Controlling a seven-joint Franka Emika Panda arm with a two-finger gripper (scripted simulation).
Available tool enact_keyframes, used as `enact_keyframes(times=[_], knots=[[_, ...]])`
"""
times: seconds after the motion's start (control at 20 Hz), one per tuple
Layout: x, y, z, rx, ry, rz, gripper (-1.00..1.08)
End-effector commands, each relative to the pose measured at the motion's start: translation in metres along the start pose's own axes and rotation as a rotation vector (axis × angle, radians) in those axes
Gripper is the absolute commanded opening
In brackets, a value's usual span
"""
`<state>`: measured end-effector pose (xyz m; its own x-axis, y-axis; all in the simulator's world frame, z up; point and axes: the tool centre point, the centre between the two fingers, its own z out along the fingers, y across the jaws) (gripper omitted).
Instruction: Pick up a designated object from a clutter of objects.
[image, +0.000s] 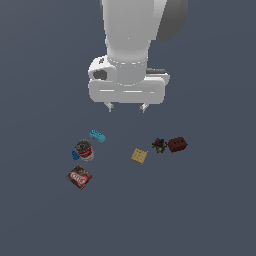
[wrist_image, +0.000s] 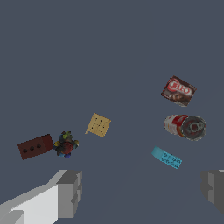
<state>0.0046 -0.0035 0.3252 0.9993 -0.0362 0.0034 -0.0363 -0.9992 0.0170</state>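
Note:
The designated object, a small dark knobbly lump (image: 159, 145) with red and yellow-green bits, lies on the grey floor right beside a red-brown studded brick (image: 177, 144). It also shows in the wrist view (wrist_image: 65, 144), next to the brick (wrist_image: 35, 146). My gripper (image: 127, 107) hangs open and empty well above the floor, up and toward the exterior view's left of the lump. Its fingers (wrist_image: 70, 192) frame the wrist view's lower edge.
A tan square cracker (image: 139, 156) lies near the middle. On the exterior view's left are a cyan piece (image: 97, 136), a red-labelled can (image: 84, 150) and a dark red flat box (image: 79, 177). They also show in the wrist view: cracker (wrist_image: 99, 125), cyan piece (wrist_image: 166, 158), can (wrist_image: 185, 126), box (wrist_image: 178, 91).

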Motion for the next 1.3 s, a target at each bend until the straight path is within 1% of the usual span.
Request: enact_keyframes(times=[0.0, 0.25, 0.5, 0.85, 1.25], knots=[[0.000, -0.003, 0.005, 0.000, -0.001, 0.011, 1.00], [0.002, -0.014, 0.020, -0.002, 0.000, 0.052, 1.00], [0.003, -0.029, 0.043, -0.003, 0.000, 0.115, 1.00], [0.001, -0.059, 0.085, -0.003, 0.001, 0.230, 1.00], [-0.008, -0.094, 0.134, -0.001, 0.001, 0.366, 1.00]])
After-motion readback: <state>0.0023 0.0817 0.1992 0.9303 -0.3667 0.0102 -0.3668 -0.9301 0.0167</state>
